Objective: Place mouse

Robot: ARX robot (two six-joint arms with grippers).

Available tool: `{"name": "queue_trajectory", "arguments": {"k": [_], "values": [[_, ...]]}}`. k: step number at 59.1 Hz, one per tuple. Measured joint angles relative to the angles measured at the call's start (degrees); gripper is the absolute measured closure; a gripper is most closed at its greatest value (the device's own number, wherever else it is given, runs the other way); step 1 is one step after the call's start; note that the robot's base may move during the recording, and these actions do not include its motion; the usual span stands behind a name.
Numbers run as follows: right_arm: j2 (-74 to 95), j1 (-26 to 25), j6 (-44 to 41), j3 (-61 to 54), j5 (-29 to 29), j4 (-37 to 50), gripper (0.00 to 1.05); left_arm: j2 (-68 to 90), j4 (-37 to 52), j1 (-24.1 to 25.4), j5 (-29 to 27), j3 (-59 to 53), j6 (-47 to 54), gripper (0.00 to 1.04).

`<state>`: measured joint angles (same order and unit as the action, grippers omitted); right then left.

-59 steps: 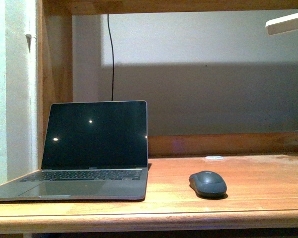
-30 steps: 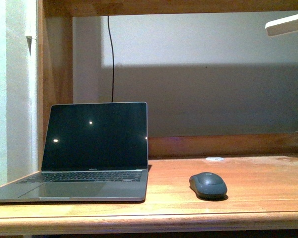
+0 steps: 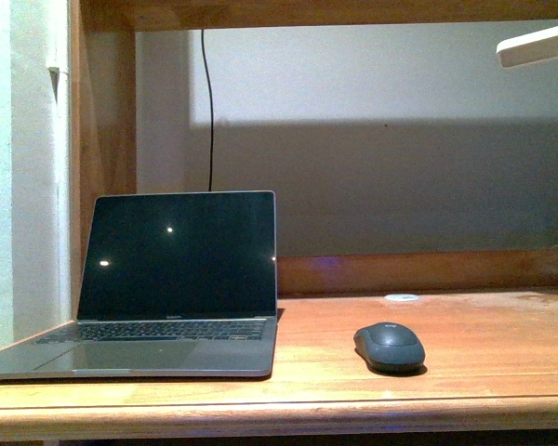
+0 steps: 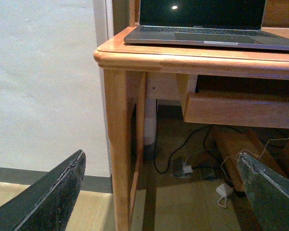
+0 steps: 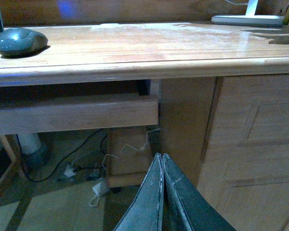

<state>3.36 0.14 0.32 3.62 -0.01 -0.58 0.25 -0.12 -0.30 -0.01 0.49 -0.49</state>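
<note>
The dark grey mouse (image 3: 389, 346) rests on the wooden desk (image 3: 502, 334), to the right of the open laptop (image 3: 172, 283). It also shows in the right wrist view (image 5: 20, 41) near the desk's front edge. No gripper shows in the front view. My left gripper (image 4: 161, 161) is open and empty, below desk height in front of the desk's left leg (image 4: 120, 144). My right gripper (image 5: 161, 156) is shut on nothing, below the desk top in front of the cabinet (image 5: 250, 139).
A small flat white disc (image 3: 401, 296) lies at the back of the desk. A white lamp base (image 5: 248, 19) stands at the desk's right. A drawer (image 5: 72, 113) hangs under the top. Cables and chargers (image 4: 185, 168) lie on the floor beneath.
</note>
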Motion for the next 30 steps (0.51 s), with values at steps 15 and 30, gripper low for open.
{"name": "queue_trajectory", "arguments": {"k": [15, 30], "values": [[-2.69, -0.02, 0.0, -2.75, -0.07, 0.28, 1.02, 0.0, 0.0, 0.0, -0.02, 0.0, -0.02, 0.08], [-2.95, -0.02, -0.02, -2.75, -0.02, 0.39, 1.02, 0.0, 0.0, 0.0, 0.0, 0.0, -0.02, 0.08]]}}
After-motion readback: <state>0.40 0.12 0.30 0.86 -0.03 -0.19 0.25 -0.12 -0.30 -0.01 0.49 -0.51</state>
